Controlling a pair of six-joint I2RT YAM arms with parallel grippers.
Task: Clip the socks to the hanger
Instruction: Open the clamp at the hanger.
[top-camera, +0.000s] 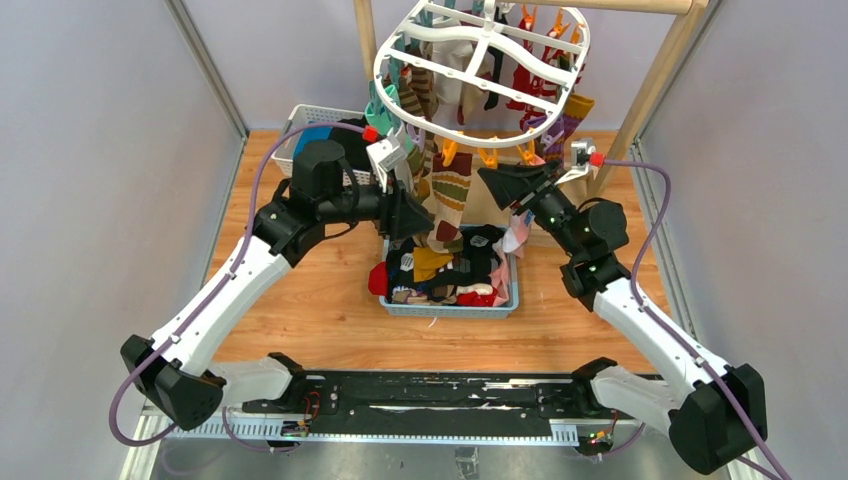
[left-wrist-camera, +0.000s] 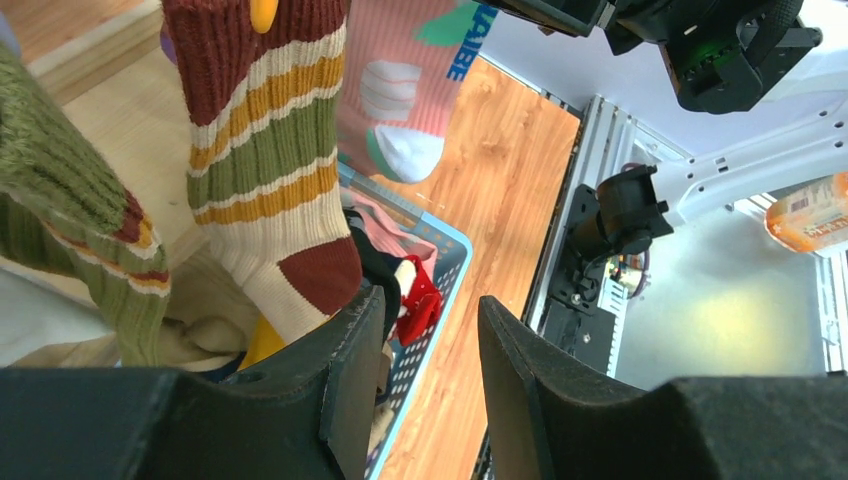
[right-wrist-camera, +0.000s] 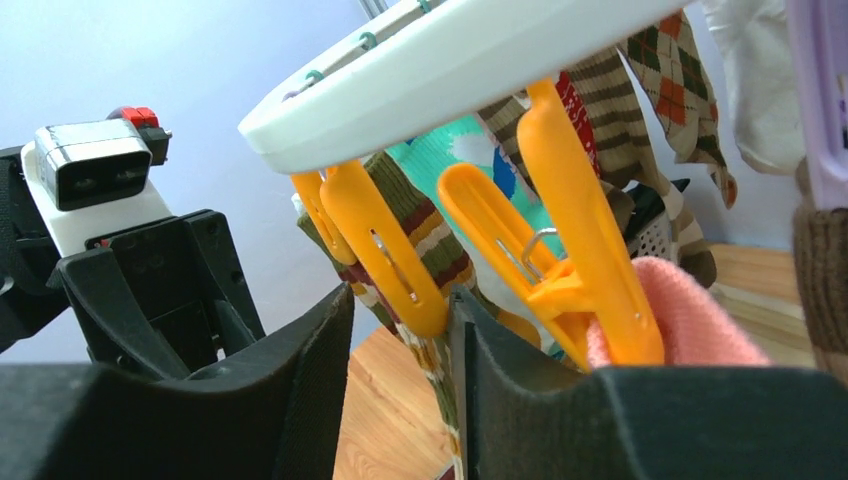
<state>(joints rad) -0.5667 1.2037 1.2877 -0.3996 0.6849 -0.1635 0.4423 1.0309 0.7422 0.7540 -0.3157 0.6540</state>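
The hanger (top-camera: 478, 52), a white oval ring, hangs at the back with several socks clipped under it. In the right wrist view its rim (right-wrist-camera: 450, 70) carries orange clothespins. One clothespin (right-wrist-camera: 390, 250) grips a striped sock (right-wrist-camera: 425, 235), and the lower end of the empty clothespin next to it sits between the jaws of my right gripper (right-wrist-camera: 403, 300). It touches the right finger, with a gap on the left. A third clothespin (right-wrist-camera: 560, 230) holds a pink sock (right-wrist-camera: 690, 320). My left gripper (left-wrist-camera: 430, 340) stands open and empty beside the hanging striped sock (left-wrist-camera: 265, 170), above the blue basket (left-wrist-camera: 440, 300) of loose socks (top-camera: 450, 270).
The wooden pole rack (top-camera: 660, 90) carries the hanger. A white lattice basket (top-camera: 300, 130) stands at the back left behind the left arm. Both grippers, left gripper (top-camera: 425, 225) and right gripper (top-camera: 490, 180), meet under the ring's front edge, close to each other.
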